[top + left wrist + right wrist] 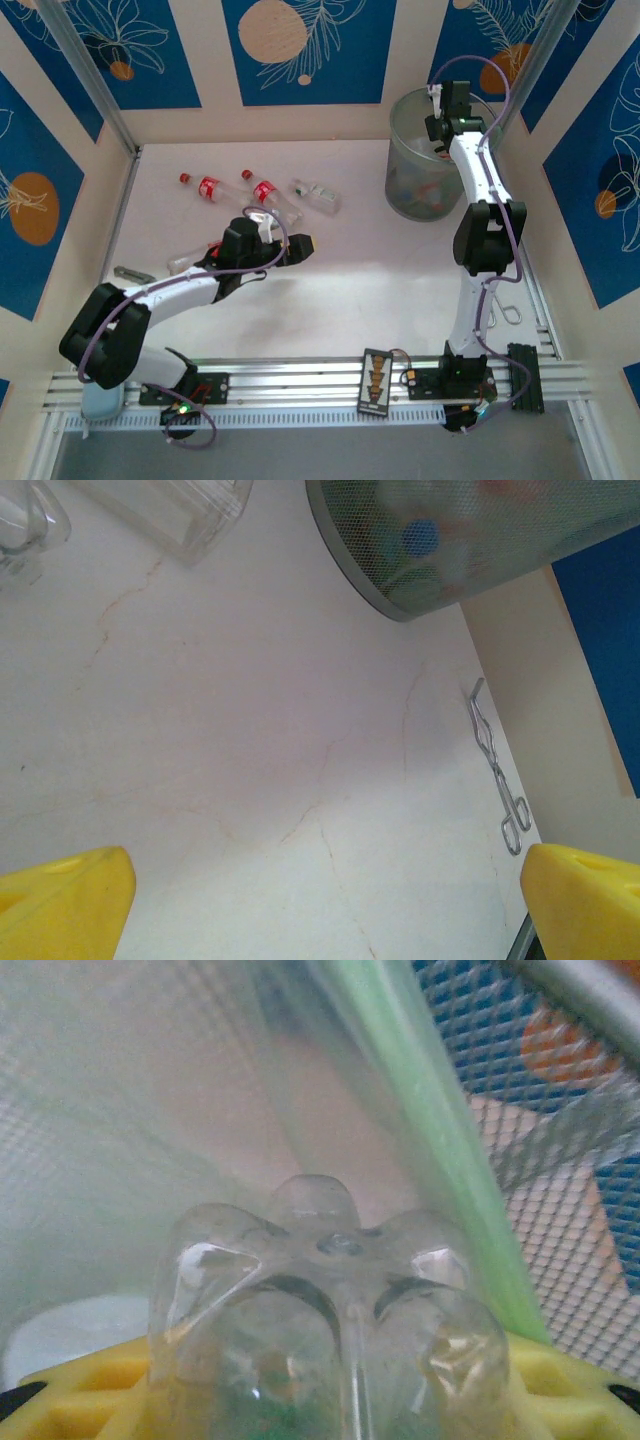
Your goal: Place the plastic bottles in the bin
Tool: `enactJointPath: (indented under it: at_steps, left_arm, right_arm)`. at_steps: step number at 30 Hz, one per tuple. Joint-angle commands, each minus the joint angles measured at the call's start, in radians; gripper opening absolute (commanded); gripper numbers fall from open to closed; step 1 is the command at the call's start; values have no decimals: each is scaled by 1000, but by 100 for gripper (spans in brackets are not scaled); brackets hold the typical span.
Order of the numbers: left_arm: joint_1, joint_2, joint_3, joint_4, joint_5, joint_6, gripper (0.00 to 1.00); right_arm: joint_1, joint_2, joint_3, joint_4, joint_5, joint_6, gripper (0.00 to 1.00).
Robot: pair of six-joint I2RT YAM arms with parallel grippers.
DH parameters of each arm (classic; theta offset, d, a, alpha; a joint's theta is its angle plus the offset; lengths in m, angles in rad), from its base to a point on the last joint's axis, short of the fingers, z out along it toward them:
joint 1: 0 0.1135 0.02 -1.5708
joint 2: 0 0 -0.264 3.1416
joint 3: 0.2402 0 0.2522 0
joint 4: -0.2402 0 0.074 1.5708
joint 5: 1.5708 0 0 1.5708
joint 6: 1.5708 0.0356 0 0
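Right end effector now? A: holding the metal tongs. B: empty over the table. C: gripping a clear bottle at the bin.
C: the right wrist view shows a clear bottle base between yellow fingers, with the mesh wall of the bin behind.

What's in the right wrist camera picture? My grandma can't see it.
The bumpy bottom of a clear bottle sits close up in the middle, gripped between the right arm's yellow jaws. Behind it is the see-through mesh wall of the bin.
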Motion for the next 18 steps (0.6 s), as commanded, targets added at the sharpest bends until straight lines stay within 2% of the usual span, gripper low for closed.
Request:
enactJointPath:
  at_steps: [1,4,9,14,18]
  left_arm:
    - [14,15,18,3,7,16,98]
    - [15,14,15,0,5,21,99]
    - [18,15,8,-1,-1,24,100]
    - [22,13,6,-10,-1,31,100]
    - [27,17,3,-12,-2,36,100]
  right_arm:
    - [0,-24,-22,28,-50,77,41]
    - [4,-31,-16,15,-61,86,50]
    - [8,-39,23,-20,-63,93,61]
    - [15,-62,68,-81,-82,114,80]
    - [18,-100,89,-117,-119,135,86]
